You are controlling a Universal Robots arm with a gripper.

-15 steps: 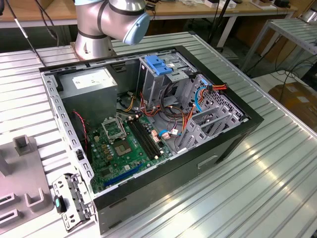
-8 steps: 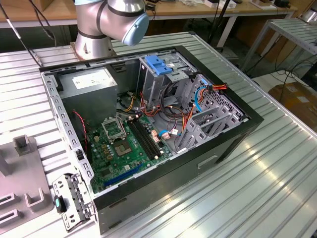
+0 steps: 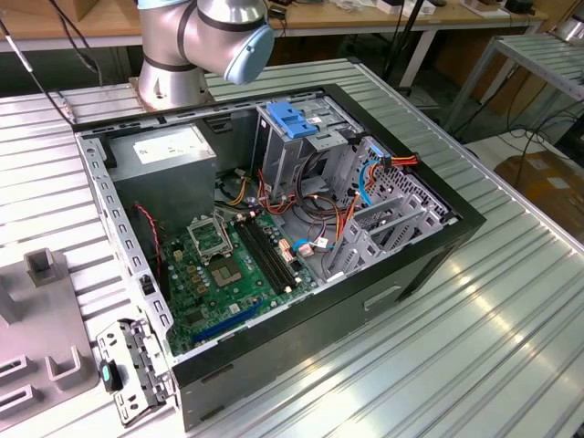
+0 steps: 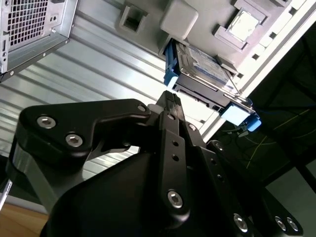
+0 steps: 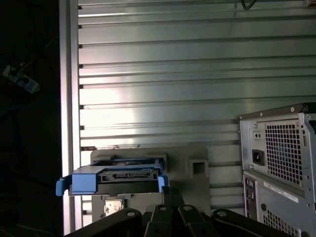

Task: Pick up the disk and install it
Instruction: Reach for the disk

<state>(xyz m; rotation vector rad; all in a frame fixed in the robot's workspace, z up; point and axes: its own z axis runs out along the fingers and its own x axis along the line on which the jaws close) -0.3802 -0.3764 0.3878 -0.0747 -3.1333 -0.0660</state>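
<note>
The disk (image 4: 205, 66) is a flat dark-grey drive with bright blue side rails. It lies on a grey fixture plate (image 4: 207, 19) near the edge of the ribbed metal table. In the first wrist view the disk (image 5: 116, 177) shows end-on, a blue tab sticking out at each side. My gripper (image 4: 170, 98) is black and hangs short of the disk without touching it. Its fingers are shut together with nothing between them, and the tips of the gripper (image 5: 170, 190) point at the disk's near edge.
The open computer case (image 3: 274, 228) lies on the table with the motherboard, cables and a metal drive cage (image 3: 392, 210) exposed; a light-blue latch plate (image 3: 294, 119) tops the rear cage. The case's vented back (image 5: 281, 163) stands beside the fixture. The arm's base (image 3: 178, 64) is behind the case.
</note>
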